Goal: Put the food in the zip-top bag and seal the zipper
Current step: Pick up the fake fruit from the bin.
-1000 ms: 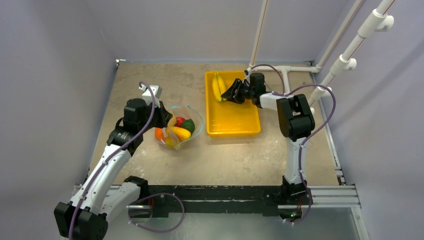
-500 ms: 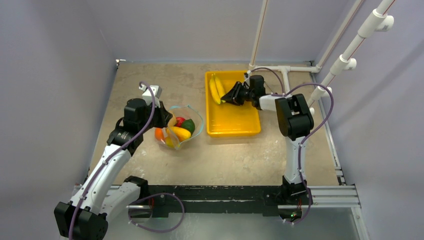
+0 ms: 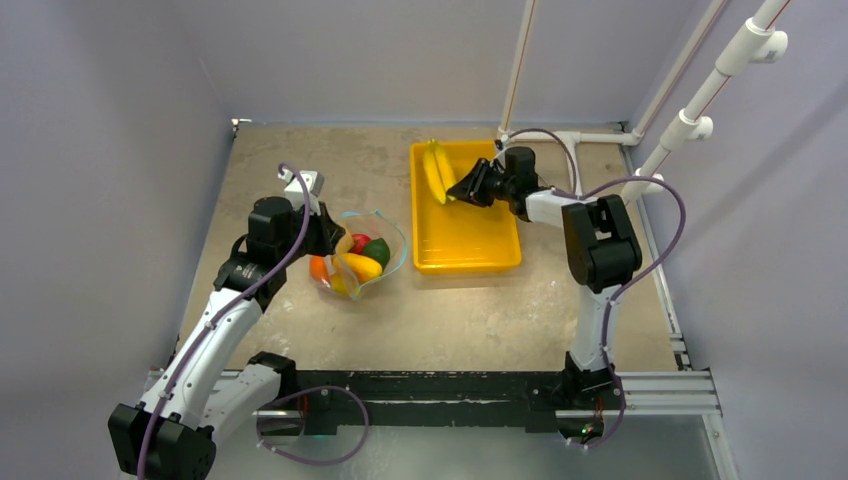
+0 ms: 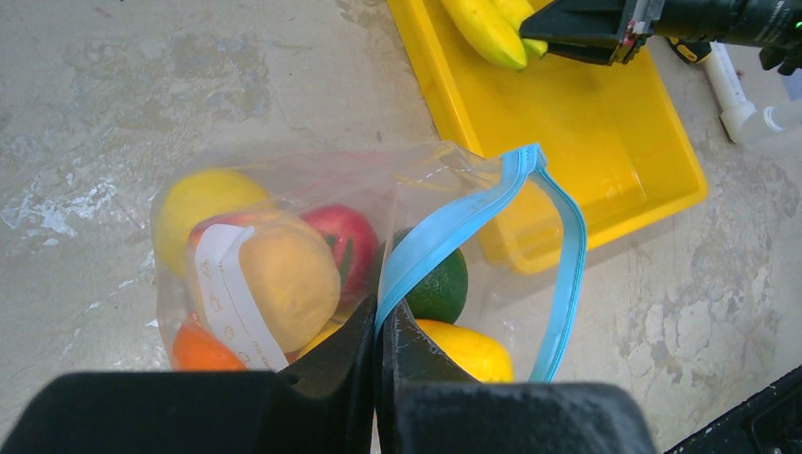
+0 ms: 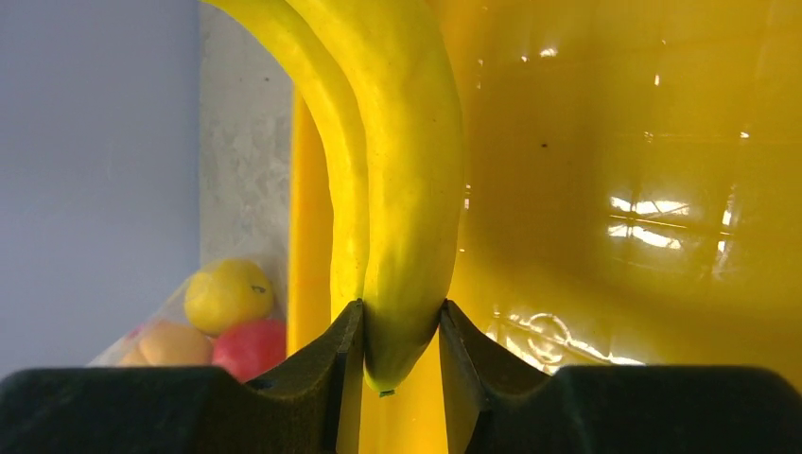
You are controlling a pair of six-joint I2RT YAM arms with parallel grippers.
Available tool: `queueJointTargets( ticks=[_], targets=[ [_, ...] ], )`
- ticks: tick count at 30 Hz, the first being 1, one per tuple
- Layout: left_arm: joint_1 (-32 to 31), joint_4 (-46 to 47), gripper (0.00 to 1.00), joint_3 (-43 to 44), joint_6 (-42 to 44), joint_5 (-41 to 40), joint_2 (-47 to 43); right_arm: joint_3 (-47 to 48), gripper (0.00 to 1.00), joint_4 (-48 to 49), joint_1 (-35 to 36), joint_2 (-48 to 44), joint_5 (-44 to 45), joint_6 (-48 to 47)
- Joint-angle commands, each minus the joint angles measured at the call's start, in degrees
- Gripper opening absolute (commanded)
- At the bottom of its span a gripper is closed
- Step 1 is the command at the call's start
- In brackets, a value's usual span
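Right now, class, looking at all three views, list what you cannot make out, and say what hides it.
- Right wrist view: the bananas' upper ends are cut off by the top edge.
- Left wrist view: the zip-top bag's lower part and part of an orange fruit sit behind the left pincer.
- Top view: how the right pincer meets the bananas is too small to tell.

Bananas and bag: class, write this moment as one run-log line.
left gripper: shut on zipper, zip-top bag mouth open | right gripper: shut on bananas at yellow tray | sealing: not done
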Motion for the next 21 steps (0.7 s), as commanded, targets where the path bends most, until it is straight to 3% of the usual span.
queueJointTargets(
  ticks=[1,21],
  targets=[
    [-0.34,2.03,0.0,0.17,1.01,0.02,-0.22,-0.98,0.0,0.23,0.15,-6.34,3.23,-4.25],
    [-0.34,1.68,0.0,0.06,1.02,-0.66,-1.64,-10.72,0.0,1.41,2.34,-31.61,11.4,-22.27]
  ],
)
